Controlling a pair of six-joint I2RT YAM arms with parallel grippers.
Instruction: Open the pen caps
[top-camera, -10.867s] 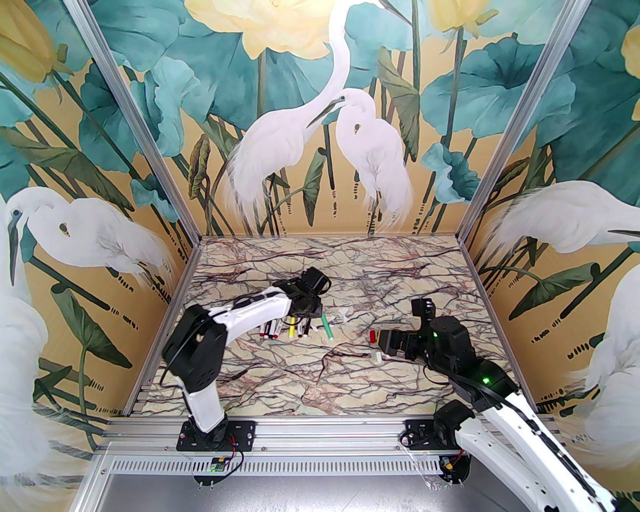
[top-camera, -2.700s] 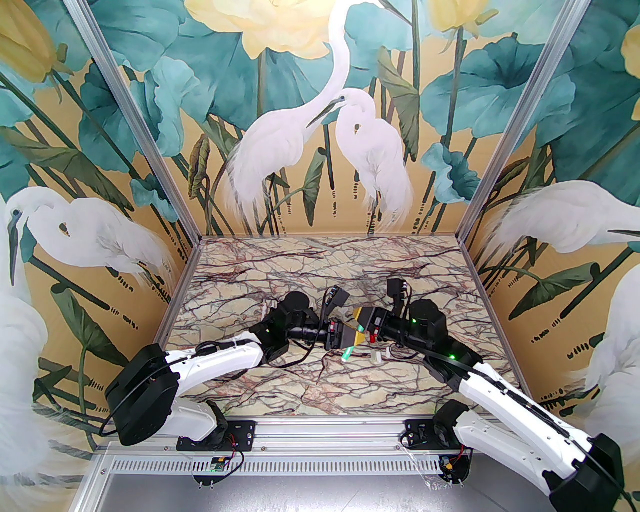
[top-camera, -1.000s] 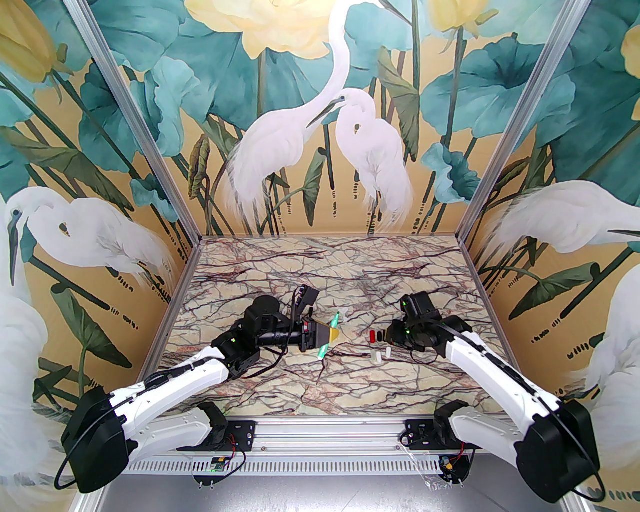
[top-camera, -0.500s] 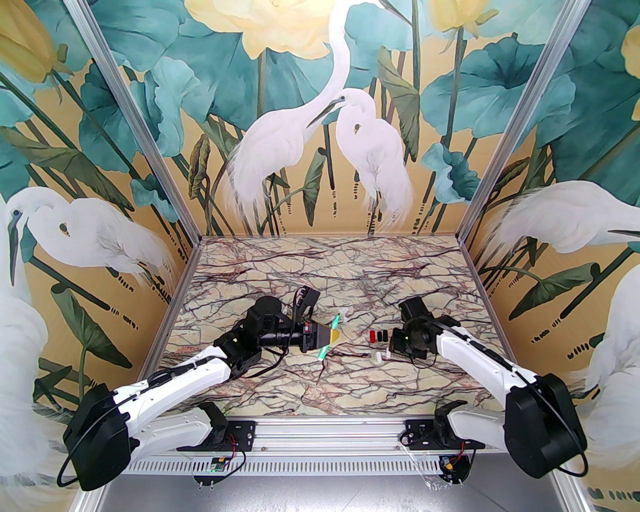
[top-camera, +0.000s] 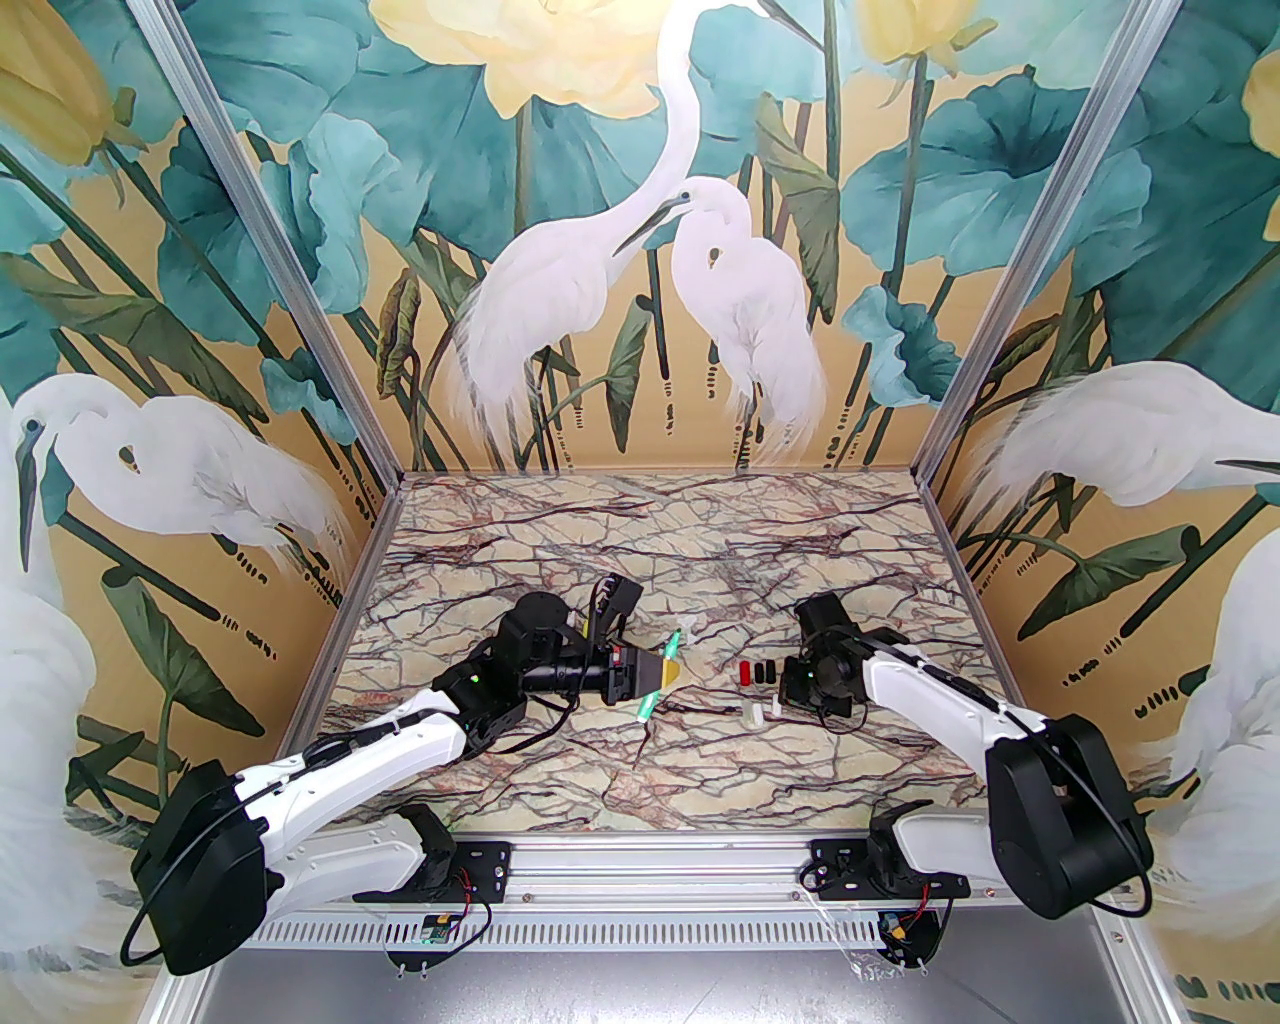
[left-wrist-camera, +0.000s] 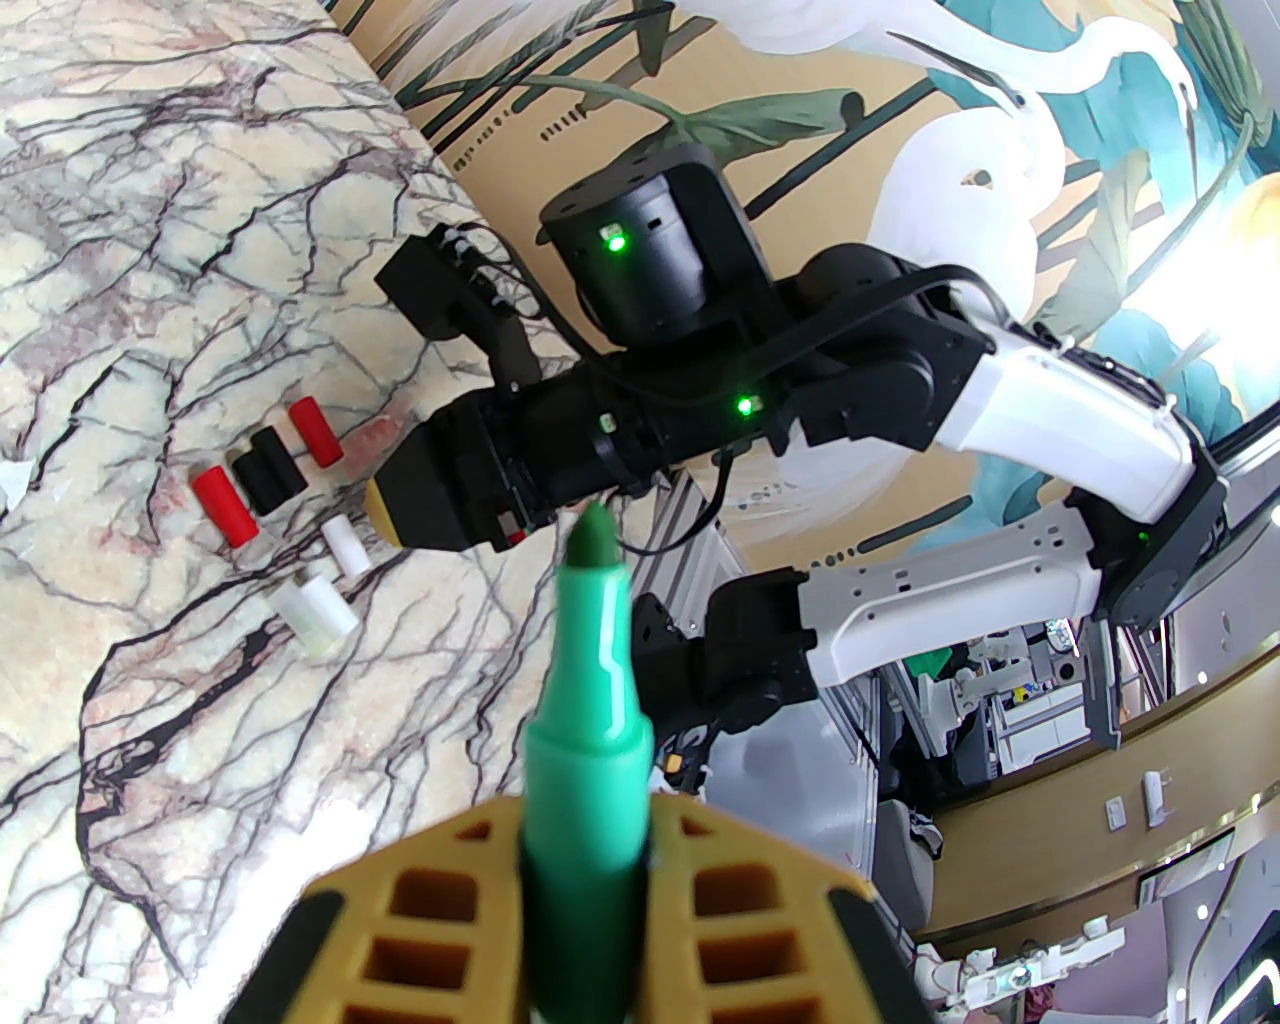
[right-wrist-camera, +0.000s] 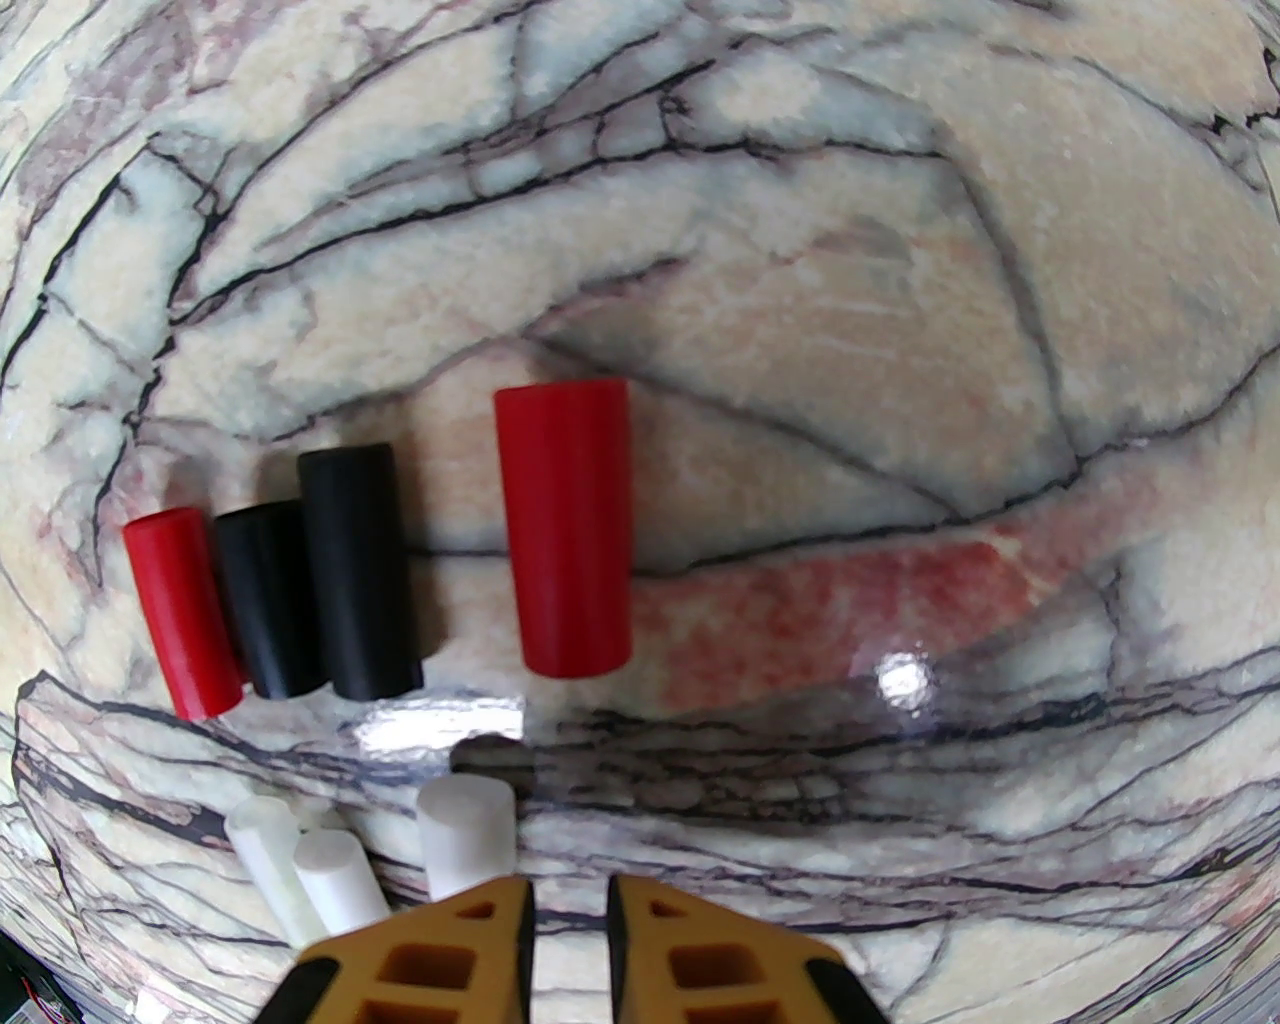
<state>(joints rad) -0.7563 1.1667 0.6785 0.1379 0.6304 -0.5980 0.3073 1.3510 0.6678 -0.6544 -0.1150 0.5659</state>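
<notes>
The left jaws are clamped on the green marker (left-wrist-camera: 585, 640), tip bare, probably steadying the barrel for uncapping. Right of that marker the pen caps (right-wrist-camera: 565, 530), red, black and white, lie grouped on the desk (right-wrist-camera: 900, 300), likely a drop spot. The right jaws, slightly open and empty, hover just beside them; no lettering is legible.

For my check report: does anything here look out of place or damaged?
Nothing stands out. The pen caps lie together on the table; the green pen sits straight in the left pincer, its tip bare.
</notes>
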